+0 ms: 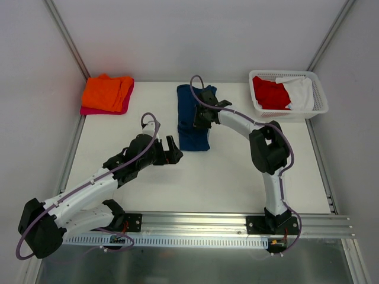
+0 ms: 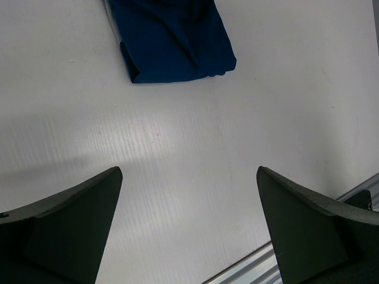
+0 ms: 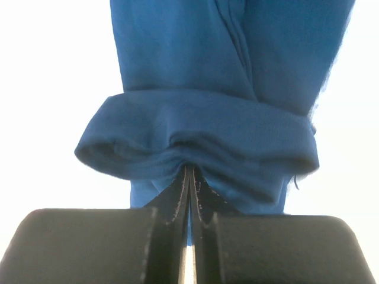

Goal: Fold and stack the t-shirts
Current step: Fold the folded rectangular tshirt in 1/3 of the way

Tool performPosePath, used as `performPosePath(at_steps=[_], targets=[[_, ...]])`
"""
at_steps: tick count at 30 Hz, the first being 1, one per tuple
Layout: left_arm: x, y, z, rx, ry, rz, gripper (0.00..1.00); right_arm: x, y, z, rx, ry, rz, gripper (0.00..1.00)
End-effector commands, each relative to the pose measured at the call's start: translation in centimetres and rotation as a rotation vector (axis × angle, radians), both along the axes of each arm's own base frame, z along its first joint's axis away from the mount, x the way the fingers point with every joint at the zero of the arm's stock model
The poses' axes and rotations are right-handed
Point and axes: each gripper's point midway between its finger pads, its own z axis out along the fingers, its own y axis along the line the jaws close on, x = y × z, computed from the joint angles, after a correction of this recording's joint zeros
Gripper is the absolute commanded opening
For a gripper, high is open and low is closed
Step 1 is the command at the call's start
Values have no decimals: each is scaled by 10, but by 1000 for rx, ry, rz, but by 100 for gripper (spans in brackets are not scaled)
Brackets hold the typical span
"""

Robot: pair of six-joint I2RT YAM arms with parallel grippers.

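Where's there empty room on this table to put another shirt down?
Bare table between the orange t-shirt and the navy t-shirt, and the wide strip from that shirt to the metal rail. Crowded: around the right pincer pinching the navy t-shirt, and beside the basket.

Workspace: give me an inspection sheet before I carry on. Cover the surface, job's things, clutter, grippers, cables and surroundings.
Surface: white table, flat, with no stains seen.
Job's things: the navy t-shirt lies mid-table, folded into a long strip. The orange t-shirt is stacked on the pink t-shirt at the far left. The red t-shirt and white t-shirt are in the basket at the far right.
Clutter: nothing seen.
Grippers: the left gripper has its jaws wide open over bare table, holding nothing. The right gripper has its jaws shut on a bunched fold of the navy t-shirt.
Cables: purple cables run along both arms, clear of the cloth.
Surroundings: white walls, and a metal rail at the near edge.
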Motion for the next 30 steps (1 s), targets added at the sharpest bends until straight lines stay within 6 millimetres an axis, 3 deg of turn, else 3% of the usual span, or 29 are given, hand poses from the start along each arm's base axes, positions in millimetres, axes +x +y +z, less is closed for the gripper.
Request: performPosePath(at_steps=[1, 8, 10, 11, 12, 13, 16, 17, 18, 19, 20, 21, 22, 23, 24, 25, 26, 27, 28, 29, 30], targets=[[9, -7, 11, -11, -53, -6, 99, 14, -1, 14, -8, -26, 15, 1], [9, -7, 7, -3, -51, -13, 99, 40, -4, 9, 10, -25, 7, 0], [6, -4, 4, -2, -52, -10, 99, 48, -3, -1, 12, -12, 9, 1], [6, -2, 4, -1, -54, -6, 99, 54, -5, -3, 12, -11, 6, 0], [5, -1, 3, -2, -56, -6, 99, 69, -1, 13, 33, -50, 5, 1], [2, 1, 4, -5, -59, -6, 99, 71, -3, -1, 10, -21, 11, 1], [-3, 5, 5, -8, -61, -4, 99, 105, -9, 4, 52, -43, -21, 4], [-3, 7, 6, -8, -63, -1, 99, 119, -7, 22, 83, -85, -30, 19], [-5, 8, 8, -8, -70, 0, 99, 126, -10, 19, 91, -81, -37, 37], [-5, 11, 8, 3, -71, 2, 99, 138, -18, 35, 101, -115, -48, 67], [-6, 12, 10, 5, -76, 4, 99, 141, -23, 41, 101, -125, -52, 76], [-7, 14, 12, 5, -84, 5, 99, 143, -28, 46, 97, -133, -54, 83], [-7, 15, 13, 8, -88, 5, 99, 145, -39, 73, 99, -176, -57, 87], [-8, 17, 13, 11, -88, 9, 99, 142, -45, 86, 93, -194, -61, 92], [-9, 18, 16, 2, -94, 10, 99, 136, -54, 85, 64, -189, -71, 93], [-10, 18, 17, -6, -93, 12, 99, 129, -62, 123, 73, -247, -75, 93], [-11, 18, 18, -13, -94, 9, 99, 122, -67, 133, 61, -263, -67, 94], [-12, 18, 18, -17, -93, 6, 99, 114, -72, 144, 57, -275, -66, 94], [-13, 17, 18, -23, -90, 6, 99, 98, -75, 135, 37, -239, -59, 94], [-13, 17, 16, -21, -86, 7, 99, 81, -82, 168, 47, -287, -59, 94], [-12, 18, 13, -15, -81, 16, 99, 70, -89, 174, 24, -298, -72, 94]])
